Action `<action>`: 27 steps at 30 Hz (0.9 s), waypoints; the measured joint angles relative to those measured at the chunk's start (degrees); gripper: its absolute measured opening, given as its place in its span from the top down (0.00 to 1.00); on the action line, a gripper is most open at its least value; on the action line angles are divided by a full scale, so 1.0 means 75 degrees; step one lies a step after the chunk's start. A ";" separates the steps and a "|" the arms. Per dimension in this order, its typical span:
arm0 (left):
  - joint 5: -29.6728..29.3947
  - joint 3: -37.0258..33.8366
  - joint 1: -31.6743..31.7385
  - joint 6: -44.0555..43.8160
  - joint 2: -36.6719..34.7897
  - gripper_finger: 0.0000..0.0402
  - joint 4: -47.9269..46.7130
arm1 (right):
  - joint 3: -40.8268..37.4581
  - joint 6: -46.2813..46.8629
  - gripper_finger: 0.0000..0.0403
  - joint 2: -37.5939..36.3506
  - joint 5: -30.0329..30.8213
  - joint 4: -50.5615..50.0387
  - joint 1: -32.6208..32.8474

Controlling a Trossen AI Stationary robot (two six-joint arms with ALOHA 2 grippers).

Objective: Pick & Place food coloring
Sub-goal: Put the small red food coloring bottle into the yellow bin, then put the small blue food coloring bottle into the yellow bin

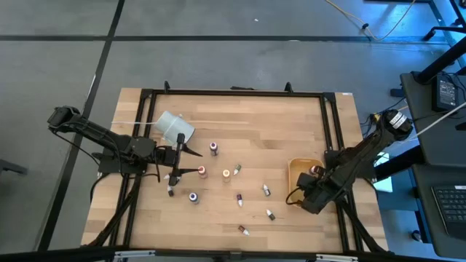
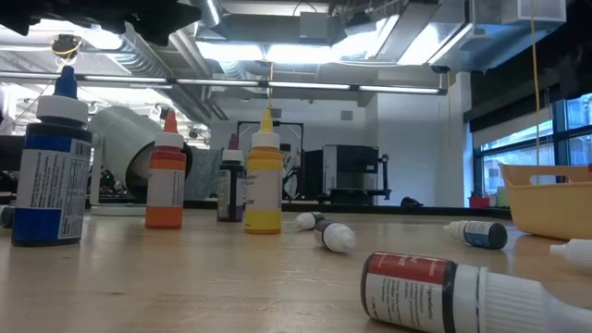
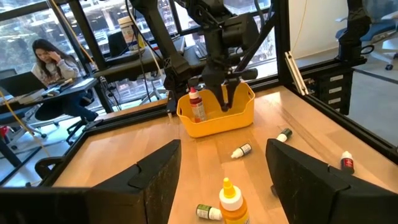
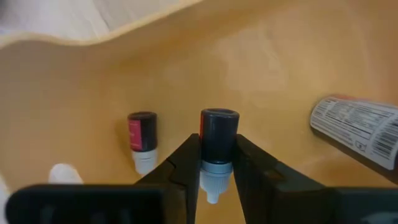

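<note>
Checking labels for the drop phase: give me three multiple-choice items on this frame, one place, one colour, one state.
1. Where is the right gripper?
A. Over the white cup
B. Inside the tray
C. Off the table

2. What colour is the bottle that it holds?
A. Dark
B. Yellow
C. Orange

3. How is the left gripper?
A. Shut on a bottle
B. Shut, empty
C. Open, empty

Key:
1 B: the right wrist view shows the tray's yellow floor and wall around the fingers.
2 A: the body between the fingers is dark, with a pale cap.
3 C: the left wrist view shows its fingers wide apart with nothing between them.
</note>
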 joint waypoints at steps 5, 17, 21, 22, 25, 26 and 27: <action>0.0000 0.0000 -0.0002 -0.0003 0.0000 0.44 0.0003 | -0.0002 0.0010 0.74 0.0021 -0.0002 0.0026 0.0000; 0.0000 0.0000 -0.0002 -0.0022 0.0000 0.43 0.0001 | 0.0018 0.0031 0.72 0.0021 -0.0388 -0.0018 0.0000; 0.0003 0.0000 -0.0001 -0.0326 0.0000 0.43 0.0001 | 0.0547 0.0044 0.72 0.0024 -0.0397 -0.0383 0.0000; 0.0002 0.0000 -0.0002 -0.0397 0.0000 0.43 0.0001 | 0.0753 0.0016 0.72 0.0024 -0.0362 -0.0577 -0.0002; 0.0000 0.0000 -0.0001 -0.0458 0.0000 0.42 0.0003 | 0.1434 -0.0081 0.72 0.0024 -0.0022 -0.1277 -0.0054; 0.0003 0.0000 -0.0001 -0.0461 0.0000 0.42 0.0003 | 0.1663 -0.0219 0.72 0.0023 0.0169 -0.1402 -0.0078; 0.0003 0.0000 0.0000 -0.0467 0.0000 0.43 0.0003 | 0.1863 -0.0433 0.72 0.0018 0.0392 -0.1440 -0.0087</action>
